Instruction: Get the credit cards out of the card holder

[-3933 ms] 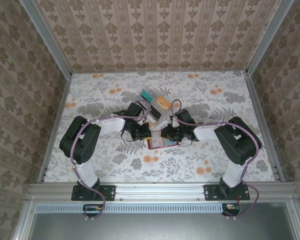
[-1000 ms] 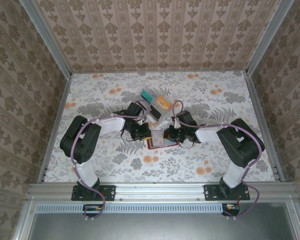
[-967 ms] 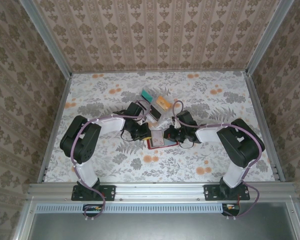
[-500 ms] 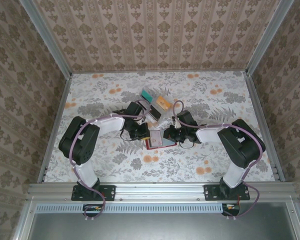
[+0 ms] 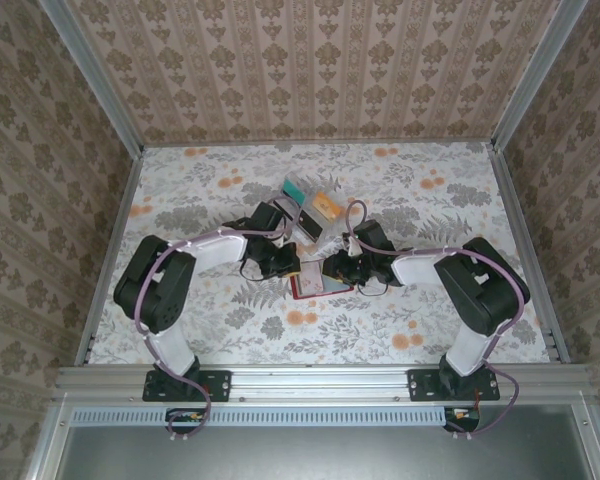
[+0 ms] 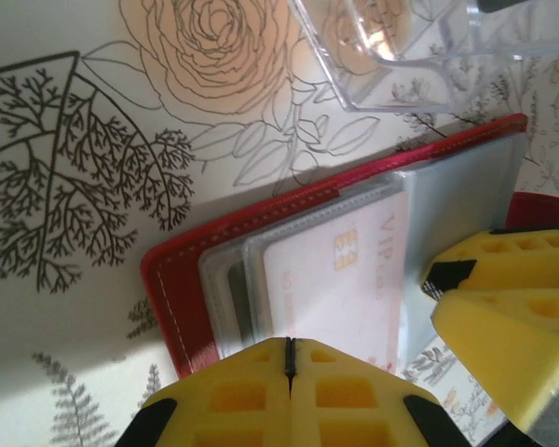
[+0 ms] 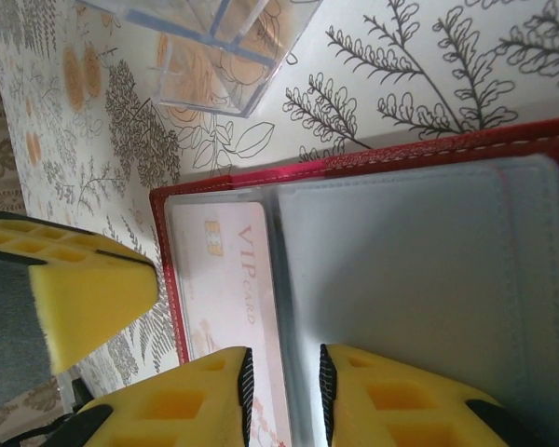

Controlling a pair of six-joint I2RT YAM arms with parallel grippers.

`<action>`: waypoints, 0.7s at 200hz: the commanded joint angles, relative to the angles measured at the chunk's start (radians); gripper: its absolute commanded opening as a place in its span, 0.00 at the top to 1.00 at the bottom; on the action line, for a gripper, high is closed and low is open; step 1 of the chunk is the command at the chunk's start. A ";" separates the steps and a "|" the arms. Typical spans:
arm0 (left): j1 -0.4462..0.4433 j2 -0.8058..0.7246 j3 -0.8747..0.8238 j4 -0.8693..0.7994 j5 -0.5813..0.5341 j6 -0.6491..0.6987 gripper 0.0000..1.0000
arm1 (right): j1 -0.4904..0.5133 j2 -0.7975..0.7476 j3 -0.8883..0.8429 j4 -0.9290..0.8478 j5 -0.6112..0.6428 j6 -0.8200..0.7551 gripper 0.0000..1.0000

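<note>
red card holder lies open on the bench, card tucked inside. left claw together, right claw slightly apart. we judge the card thin, stiff, slick; pinch its free edge.

The left arm's elbow has shifted slightly outward, away from the left gripper. The card holder now lies slightly further toward that gripper's side. The right gripper has followed it across, and its jaws have parted a little.
</note>
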 commanded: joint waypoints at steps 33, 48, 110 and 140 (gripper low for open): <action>0.000 0.067 -0.030 -0.005 -0.003 -0.017 0.96 | -0.002 0.046 0.028 0.038 -0.062 0.011 0.74; -0.001 0.067 -0.028 -0.017 -0.012 -0.012 0.96 | -0.002 0.050 0.031 0.037 -0.061 0.011 0.75; 0.000 0.065 -0.032 -0.024 -0.020 -0.008 0.96 | 0.003 0.006 0.023 -0.008 0.017 -0.004 0.81; -0.001 0.062 -0.034 -0.026 -0.026 -0.011 0.96 | 0.016 -0.110 0.023 -0.122 0.158 -0.076 0.78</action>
